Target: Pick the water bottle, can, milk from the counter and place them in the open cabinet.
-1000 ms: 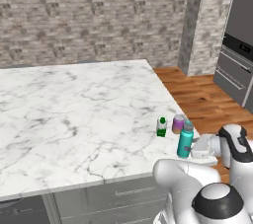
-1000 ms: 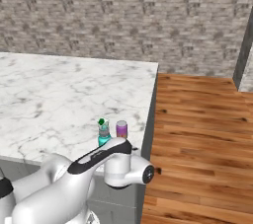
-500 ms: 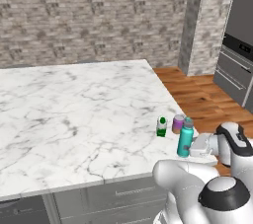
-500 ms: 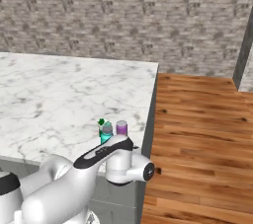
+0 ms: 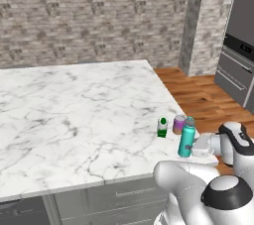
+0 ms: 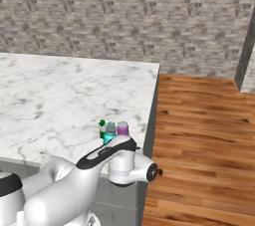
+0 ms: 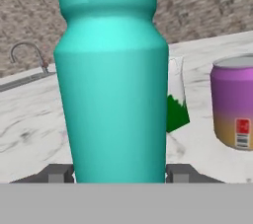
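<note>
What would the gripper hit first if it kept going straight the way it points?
The bottle: it stands upright right between the finger tips of the gripper. Beyond it sit the milk and, off to one side, the can.

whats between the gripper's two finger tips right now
The water bottle stands between the finger tips in the hand view, filling the gap; the milk sits behind it.

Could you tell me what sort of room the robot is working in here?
Most likely a home kitchen: a white marble counter over grey drawer fronts, a sink faucet at its far end, and a dark built-in appliance against the brick wall.
</note>
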